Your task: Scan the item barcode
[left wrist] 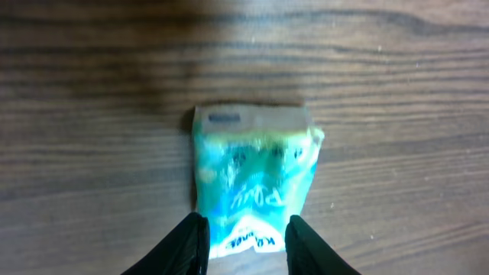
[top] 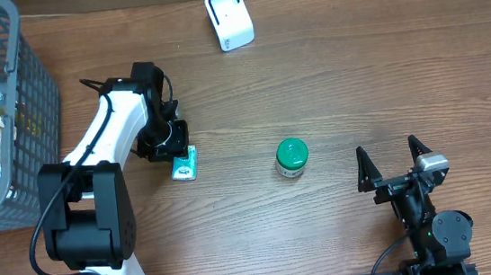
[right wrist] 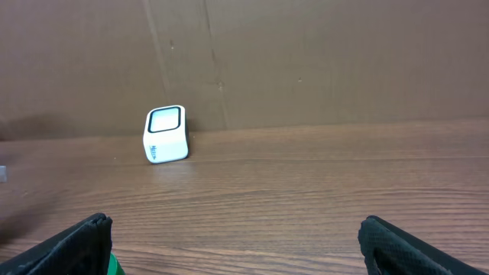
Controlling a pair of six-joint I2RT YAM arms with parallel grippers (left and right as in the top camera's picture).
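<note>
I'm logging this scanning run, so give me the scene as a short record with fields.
scanner: white, standing at far edge
teal packet: lying flat on table
left gripper: hovering above the packet, not gripping it
right gripper: open, empty
green-lidded jar: mid-table, standing free
basket: beside left arm, holds packaged items

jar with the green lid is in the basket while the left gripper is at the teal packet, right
Not quite. The jar is not in the basket; it stands out on the table, as the overhead view shows. The left gripper is indeed at the teal packet.
</note>
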